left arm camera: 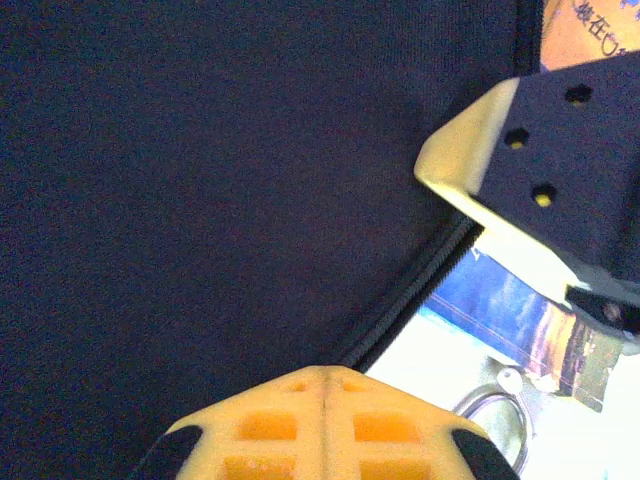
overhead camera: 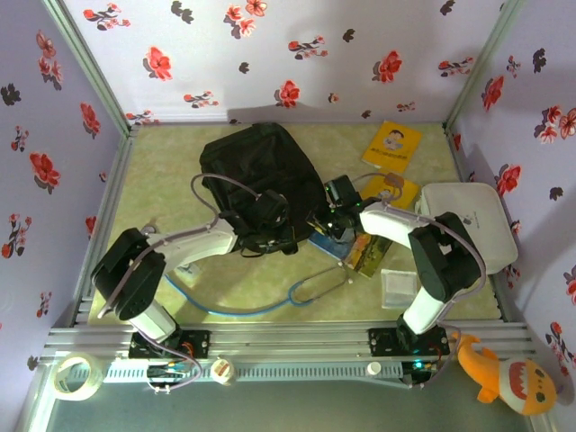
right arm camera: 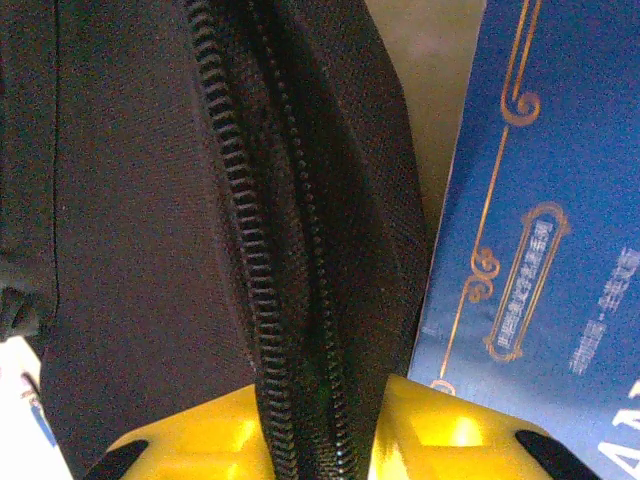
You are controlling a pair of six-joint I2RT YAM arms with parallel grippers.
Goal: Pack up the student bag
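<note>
- Student bag [overhead camera: 261,175] lay at mid-worktop, toward the back wall.
- Right pincer [right arm camera: 322,425] was part open around the bag's zip edge (teeth ran between the fingers).
- Left pincer [overhead camera: 270,216] pressed against the bag fabric; it was shut.
- Judged early: yellow booklet [overhead camera: 391,144], blue book [right arm camera: 540,230] and white board [overhead camera: 472,220] remained outside, unpacked.

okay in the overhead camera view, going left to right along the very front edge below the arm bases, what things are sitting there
Roll of clear tape → small white cap-like round piece → smaller white round piece → orange plush toy with teeth.
</note>
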